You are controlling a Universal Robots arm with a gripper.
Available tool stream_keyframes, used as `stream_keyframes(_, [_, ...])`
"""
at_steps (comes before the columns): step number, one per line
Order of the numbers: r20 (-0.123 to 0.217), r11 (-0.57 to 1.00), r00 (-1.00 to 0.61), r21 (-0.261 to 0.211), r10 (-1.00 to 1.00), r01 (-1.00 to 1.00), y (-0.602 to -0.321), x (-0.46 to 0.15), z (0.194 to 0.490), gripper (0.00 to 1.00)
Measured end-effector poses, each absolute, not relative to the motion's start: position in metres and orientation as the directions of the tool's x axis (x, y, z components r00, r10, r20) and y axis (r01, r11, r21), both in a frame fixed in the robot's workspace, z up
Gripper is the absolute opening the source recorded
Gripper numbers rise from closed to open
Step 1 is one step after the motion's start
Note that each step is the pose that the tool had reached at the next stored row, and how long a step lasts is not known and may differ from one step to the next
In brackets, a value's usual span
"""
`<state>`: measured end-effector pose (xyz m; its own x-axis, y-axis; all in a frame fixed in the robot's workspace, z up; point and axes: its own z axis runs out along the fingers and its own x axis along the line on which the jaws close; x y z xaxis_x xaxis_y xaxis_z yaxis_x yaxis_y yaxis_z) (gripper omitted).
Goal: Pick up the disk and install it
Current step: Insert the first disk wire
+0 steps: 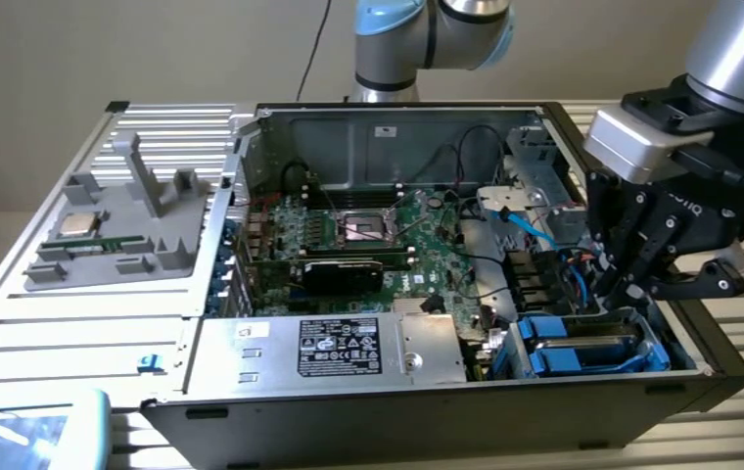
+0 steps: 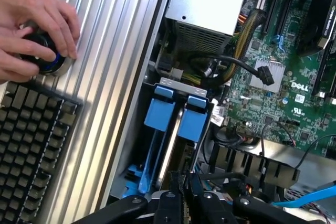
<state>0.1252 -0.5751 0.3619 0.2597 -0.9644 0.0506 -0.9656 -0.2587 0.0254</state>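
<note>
We see the disk (image 2: 159,115), silver with a blue frame, on edge. Its long side runs away from the claw (image 2: 182,187) beside it.

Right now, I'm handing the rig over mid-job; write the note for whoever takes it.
Gripper: low over the drive bay at the case's corner; hold unclear.
Disk: in its blue carrier, standing in that bay under the gripper.
Done: disk is in the bay.
Left: full seating unconfirmed.
A person's hands rest on a knob beside the keyboard.
</note>
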Motion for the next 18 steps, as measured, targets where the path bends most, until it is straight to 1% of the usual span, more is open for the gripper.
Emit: stream_keyframes(18, [0.051, -0.127, 0.128, 0.025, -0.990, -0.992, -0.5733, 0.1275, 0.3618, 0.16])
